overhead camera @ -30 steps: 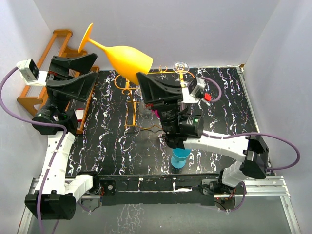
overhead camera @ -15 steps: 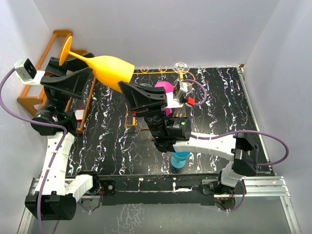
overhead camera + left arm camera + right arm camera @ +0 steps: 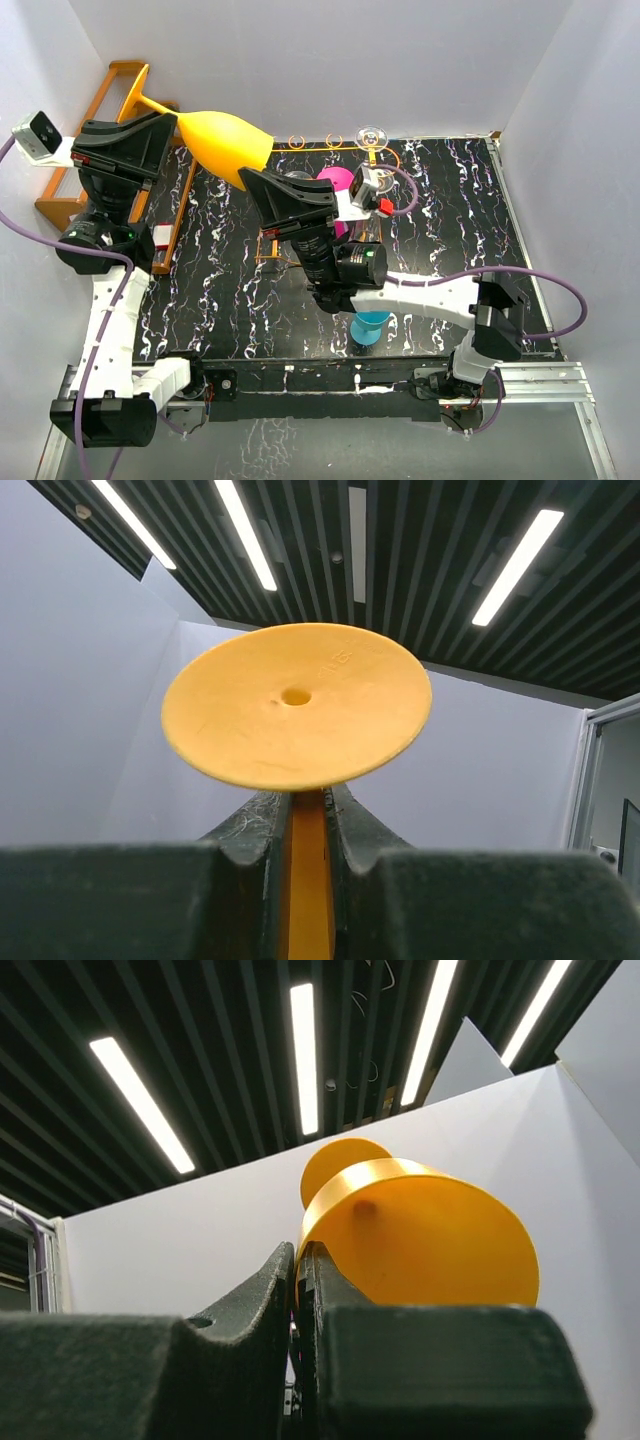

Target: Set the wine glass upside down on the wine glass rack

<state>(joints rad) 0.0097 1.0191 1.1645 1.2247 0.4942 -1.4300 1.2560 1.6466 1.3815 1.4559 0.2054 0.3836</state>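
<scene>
The orange wine glass point(image 3: 225, 145) hangs in the air over the table's back left, lying nearly level with its foot toward the left wall. My left gripper point(image 3: 168, 122) is shut on its stem point(image 3: 309, 880), near the bowl. My right gripper point(image 3: 256, 182) is shut on the rim of the bowl point(image 3: 430, 1230), one finger inside and one outside. The wine glass rack point(image 3: 272, 238), a thin gold wire stand, sits on the black marbled table under and behind the right arm, partly hidden by it.
A clear glass point(image 3: 371, 134) hangs upside down at the rack's back right. A pink glass point(image 3: 338, 184) shows behind the right wrist and a blue glass point(image 3: 371, 326) stands near the front. A brown wooden rack point(image 3: 68, 200) leans by the left wall.
The right arm carried the glass leftward and tipped it flatter. The left gripper, open a second ago, has closed on the stem.
</scene>
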